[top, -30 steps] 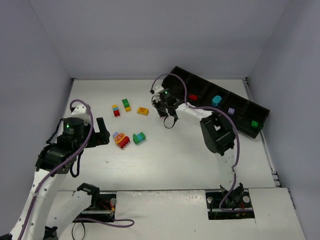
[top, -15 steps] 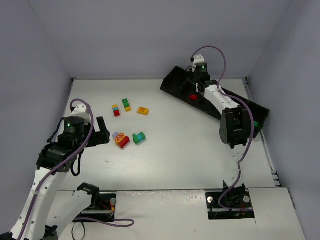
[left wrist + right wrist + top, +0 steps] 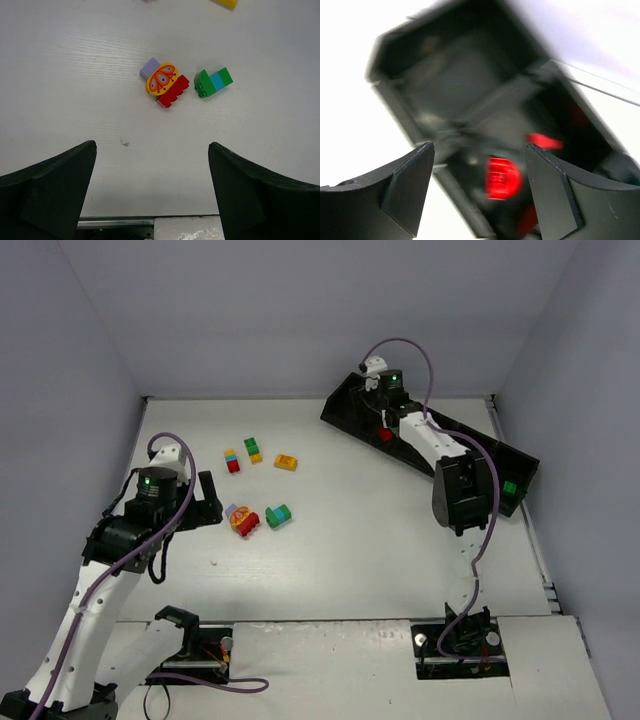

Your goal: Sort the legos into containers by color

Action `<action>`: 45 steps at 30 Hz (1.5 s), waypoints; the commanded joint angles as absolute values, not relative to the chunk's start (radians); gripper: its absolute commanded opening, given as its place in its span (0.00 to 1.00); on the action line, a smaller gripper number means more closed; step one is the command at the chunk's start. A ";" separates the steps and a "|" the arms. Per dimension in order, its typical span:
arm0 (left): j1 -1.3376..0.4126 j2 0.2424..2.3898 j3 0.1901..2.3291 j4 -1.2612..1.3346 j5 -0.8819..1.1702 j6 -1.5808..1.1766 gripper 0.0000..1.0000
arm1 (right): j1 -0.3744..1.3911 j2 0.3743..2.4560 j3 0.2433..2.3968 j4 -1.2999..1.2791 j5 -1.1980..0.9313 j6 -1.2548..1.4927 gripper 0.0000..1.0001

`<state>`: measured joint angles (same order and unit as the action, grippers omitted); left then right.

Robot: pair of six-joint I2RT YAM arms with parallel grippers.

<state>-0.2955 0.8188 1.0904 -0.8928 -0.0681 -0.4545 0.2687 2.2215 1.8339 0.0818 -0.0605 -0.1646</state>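
Several legos are lying loose near your empty, wide-open left gripper while your right gripper, jaws parted and empty above a red brick in the containers, is seemingly finishing a drop, so another pick is coming.

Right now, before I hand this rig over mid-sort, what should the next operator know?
Left end effector: open, empty, above the table near the purple-yellow-red cluster and the green-teal brick.
Right end effector: open, over the black tray at its left end in the top view; its own view is blurred.
Done: a red brick lies in the second compartment from that end, a green brick in the last. The right arm hides those between.
Left: on the table, that cluster, the green-teal brick, a yellow brick, a green-yellow stack, a blue-yellow-red stack. Mixed stacks probably need splitting.
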 commanded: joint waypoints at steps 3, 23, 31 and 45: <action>-0.301 0.838 1.126 -0.850 -0.074 -0.459 0.87 | 0.418 2.105 1.809 0.115 -0.348 -0.273 0.69; -0.301 0.804 1.140 -0.891 -0.055 -0.459 0.87 | 0.606 2.421 1.970 0.031 -0.384 -0.304 0.72; -0.299 0.792 1.141 -0.913 -0.058 -0.468 0.87 | 0.603 2.445 1.982 0.034 -0.359 -0.314 0.24; -0.301 0.799 1.137 -0.919 -0.058 -0.479 0.87 | 0.436 2.387 2.134 0.222 -0.026 -0.215 0.00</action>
<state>-0.2955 0.7883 1.0904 -0.9390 -0.0566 -0.4614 0.4896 2.4535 2.0727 0.1074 -0.1574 -0.2348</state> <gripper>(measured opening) 0.868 0.337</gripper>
